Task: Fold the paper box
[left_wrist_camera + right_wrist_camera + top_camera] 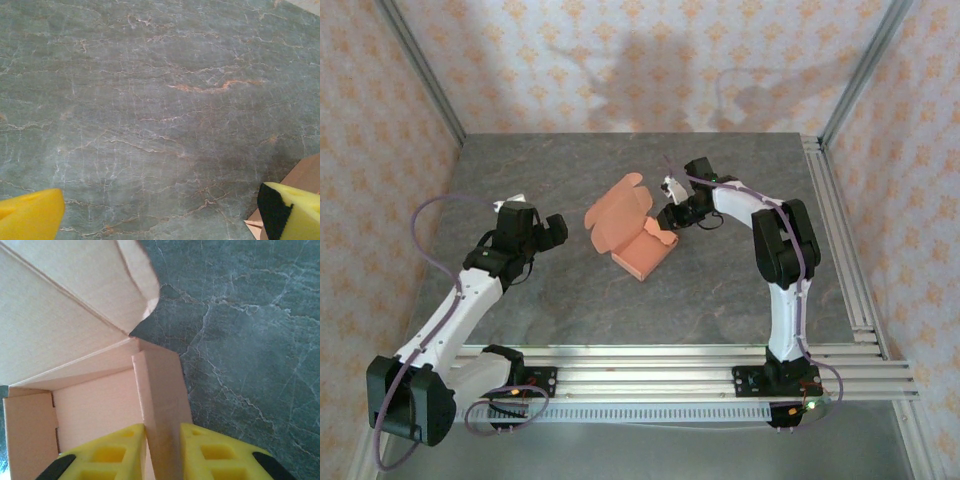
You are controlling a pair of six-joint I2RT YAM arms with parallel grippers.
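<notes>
The salmon-orange paper box (pixel 632 228) lies mid-table, partly folded, with its tray near me and its lid flaps raised behind it. My right gripper (pixel 670 215) is at the tray's right side. In the right wrist view its yellow pads (pixel 215 452) are at either face of the upright side wall (pixel 160 385), closing on it, and the tray's inside (pixel 95 400) and raised lid show to the left. My left gripper (pixel 555 230) hovers left of the box, wide open over bare table (pixel 160 212). A corner of the box (pixel 302 175) peeks past its right finger.
The grey marble-look table (pixel 620 300) has metal rails along its right edge (pixel 835 230) and front edge (pixel 650 365). Patterned walls close in the back and sides.
</notes>
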